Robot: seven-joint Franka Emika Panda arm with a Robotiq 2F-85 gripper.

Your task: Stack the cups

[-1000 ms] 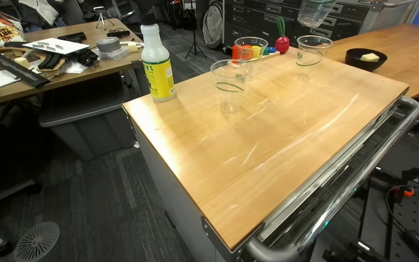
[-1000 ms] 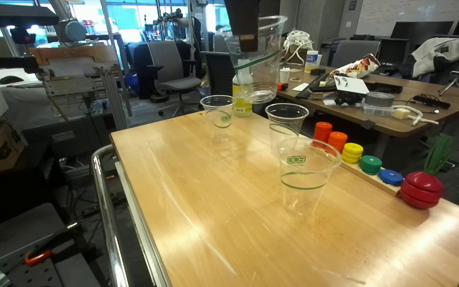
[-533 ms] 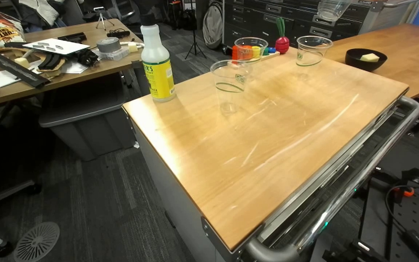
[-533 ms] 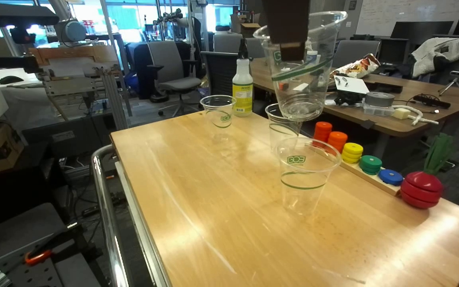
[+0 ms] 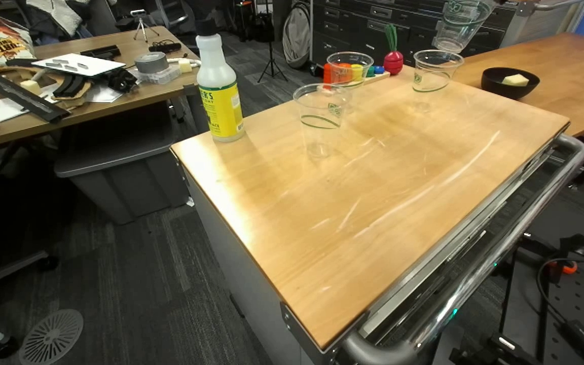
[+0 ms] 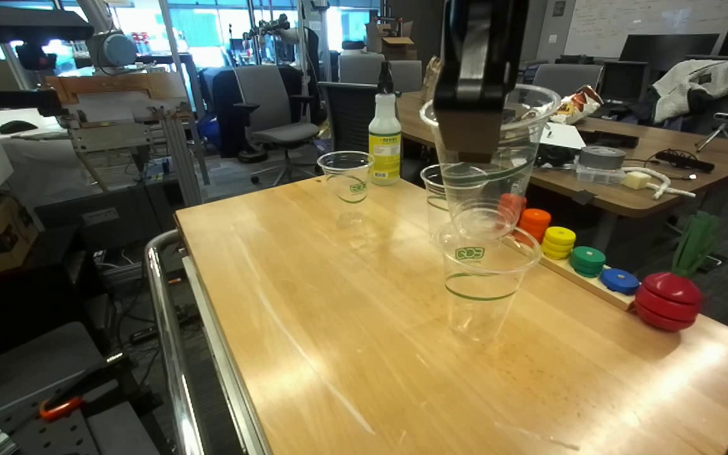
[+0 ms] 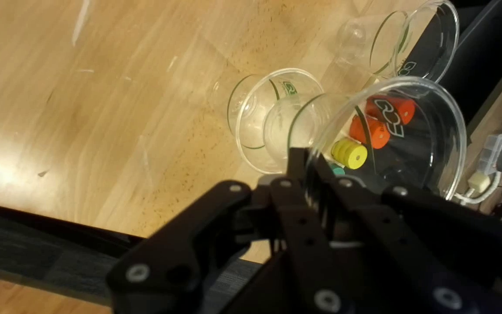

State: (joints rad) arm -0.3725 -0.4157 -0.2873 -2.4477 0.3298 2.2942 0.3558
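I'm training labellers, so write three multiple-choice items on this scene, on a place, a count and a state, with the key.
1. What stands right beside the red toy radish?
A. black bowl
B. bottle
C. rainbow ring toy

2. How many clear cups stand on the wooden worktop?
A. two
B. three
C. five

3. The gripper is:
A. shut on a raised cup
B. open and empty
C. shut on the bottle

1 C: an exterior view shows its blue end there.
2 B: both exterior views show three standing.
3 A: the wrist view shows the jaws closed on its rim.
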